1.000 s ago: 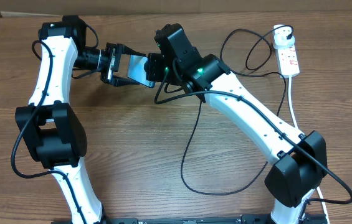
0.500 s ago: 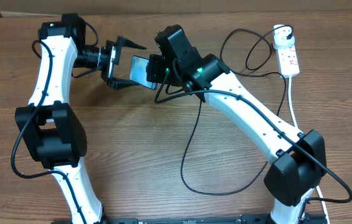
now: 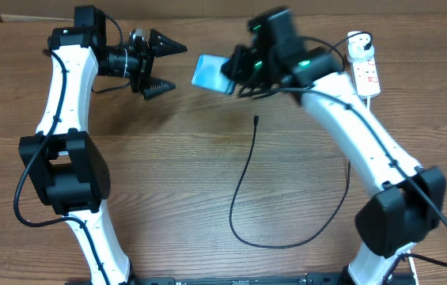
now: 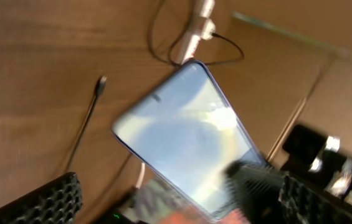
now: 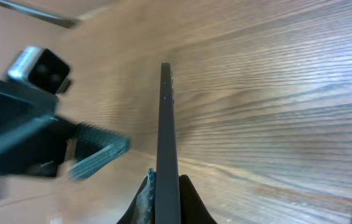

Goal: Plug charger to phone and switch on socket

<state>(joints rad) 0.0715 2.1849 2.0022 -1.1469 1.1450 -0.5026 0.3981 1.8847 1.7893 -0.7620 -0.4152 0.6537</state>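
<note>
Wooden tabletop (image 3: 168, 174) stretched under both arms. At the far left, the left gripper (image 3: 178, 66) stood wide open and empty. Right of it, the right gripper (image 3: 235, 71) pinched one end of the phone (image 3: 209, 73), lifted off the table. The charger (image 3: 255, 127) lay loose nearer, its tip apart from the phone. The socket (image 3: 368, 75) sat far right.

1. We see the left gripper (image 3: 177, 66) with its black jaws spread wide and empty, just left of the slim blue-screened phone (image 3: 210, 73).
2. The right gripper (image 3: 231, 73) is clamped on the phone's right end.
3. The thin black charger cable (image 3: 245, 170) lies loose on the brown wooden table (image 3: 168, 174). Its small tip (image 3: 255, 120) is below the phone and apart from it.
4. The white power strip with red switches (image 3: 367, 75) lies far right.
</note>
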